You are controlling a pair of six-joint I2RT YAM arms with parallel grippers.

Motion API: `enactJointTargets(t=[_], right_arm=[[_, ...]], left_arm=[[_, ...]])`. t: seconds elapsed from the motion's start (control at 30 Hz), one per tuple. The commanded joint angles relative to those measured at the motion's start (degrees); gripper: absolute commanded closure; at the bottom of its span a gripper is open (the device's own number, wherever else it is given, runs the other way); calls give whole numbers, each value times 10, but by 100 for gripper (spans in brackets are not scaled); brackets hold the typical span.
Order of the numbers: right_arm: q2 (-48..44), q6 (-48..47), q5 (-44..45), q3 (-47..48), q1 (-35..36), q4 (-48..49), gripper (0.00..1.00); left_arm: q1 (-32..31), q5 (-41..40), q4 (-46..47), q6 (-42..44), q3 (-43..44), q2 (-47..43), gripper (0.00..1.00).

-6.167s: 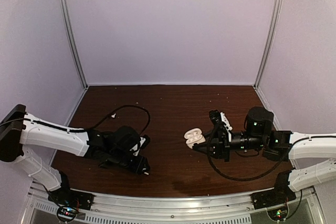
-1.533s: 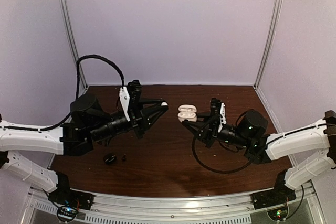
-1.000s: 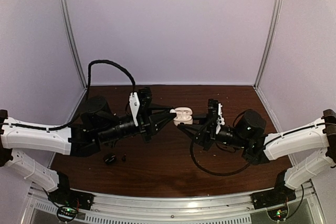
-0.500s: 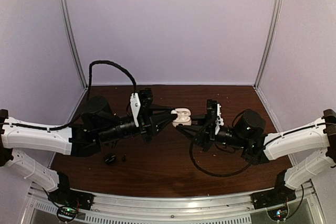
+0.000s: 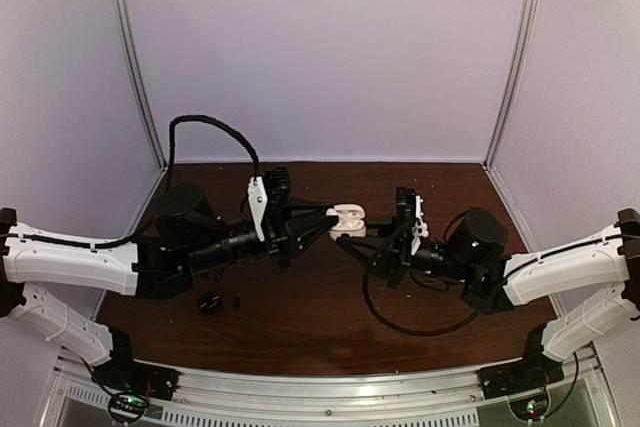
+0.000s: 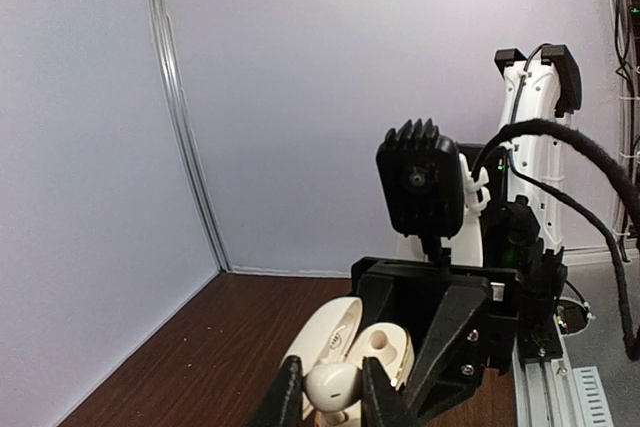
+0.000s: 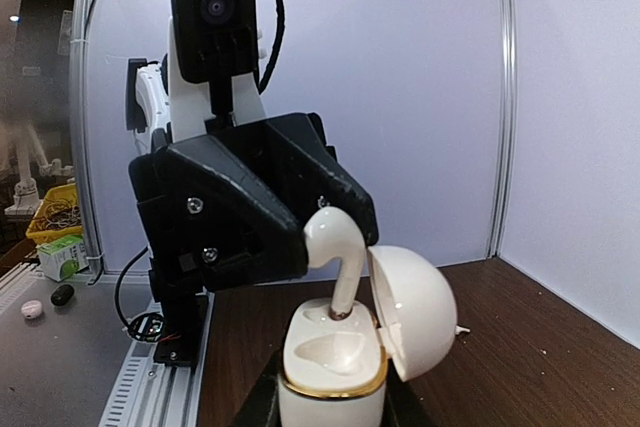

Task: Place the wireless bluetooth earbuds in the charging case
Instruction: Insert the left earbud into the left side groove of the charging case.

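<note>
The step in hand is seating the first earbud. In the top view both arms meet in mid-air over the middle of the table. The left end effector comes in from the left of the frame and the right end effector from the right, tips almost touching.

The right end effector is closed on the white case, gripping its lower body at the bottom centre of the right wrist view. The case is upright with its lid swung open to the right of that frame.

The left end effector is closed on a white earbud, pinching its bulbous head. The stem points down, and its tip is just inside the left-hand socket of the case. The earbud leans a little and most of the stem is above the rim, so I judge it started but not seated. The right-hand socket looks empty.

The next move likely calls for a short, straight push down along the stem's line while the case is held steady. The fingers should part only once the head sits in its well. A sideways nudge could jam the stem or twist the case in its grip.

A small dark object lies on the table at lower left of the top view; I cannot tell what it is.
</note>
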Motion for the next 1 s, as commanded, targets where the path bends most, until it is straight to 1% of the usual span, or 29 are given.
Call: enactJointTargets(t=[0.0, 0.4, 0.87, 0.97], right_arm=[[-18, 13, 13, 20, 4, 29, 100], [-22, 14, 7, 23, 5, 33, 100], [-18, 20, -26, 32, 4, 40, 100], [-18, 25, -24, 32, 5, 44, 100]], left_arm=[[-6, 4, 13, 8, 7, 13, 81], [-10, 1, -6, 10, 9, 18, 82], [-18, -56, -18, 33, 6, 20, 84], [-19, -55, -25, 40, 6, 20, 84]])
